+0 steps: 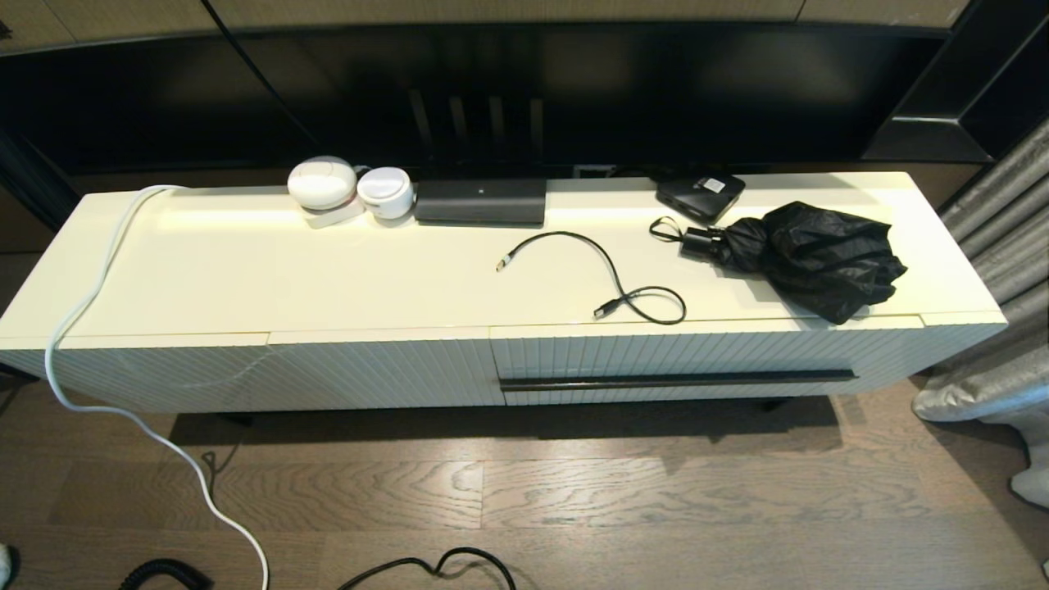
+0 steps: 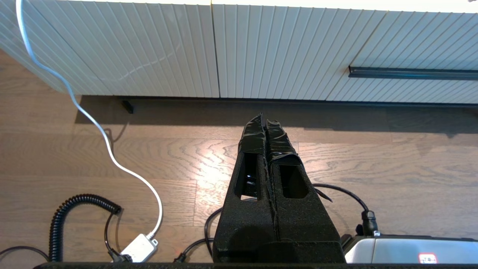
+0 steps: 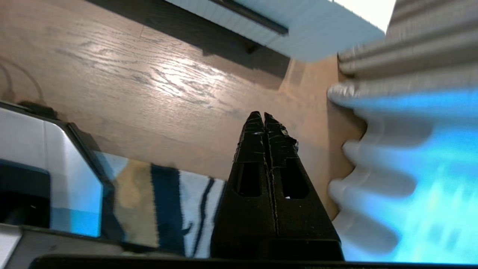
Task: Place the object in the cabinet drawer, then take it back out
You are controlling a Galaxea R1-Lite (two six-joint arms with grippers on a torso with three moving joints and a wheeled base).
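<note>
The cabinet drawer (image 1: 680,354) is pushed in flush, its ribbed cream front crossed by a long black bar handle (image 1: 678,380). On the cabinet top above it lie a folded black umbrella (image 1: 807,258) and a looped black USB cable (image 1: 610,279); which is the object I cannot tell. Neither arm shows in the head view. My left gripper (image 2: 266,121) hangs shut and empty over the wood floor, short of the cabinet front, the handle (image 2: 410,73) off to one side. My right gripper (image 3: 260,116) is shut and empty, low over the floor beside a curtain.
Two white round devices (image 1: 322,184), a black box (image 1: 480,201) and a small black unit (image 1: 700,193) stand at the back of the top. A white cord (image 1: 82,328) hangs over the left end. A grey curtain (image 1: 1000,270) stands at the right. Cables (image 2: 67,220) lie on the floor.
</note>
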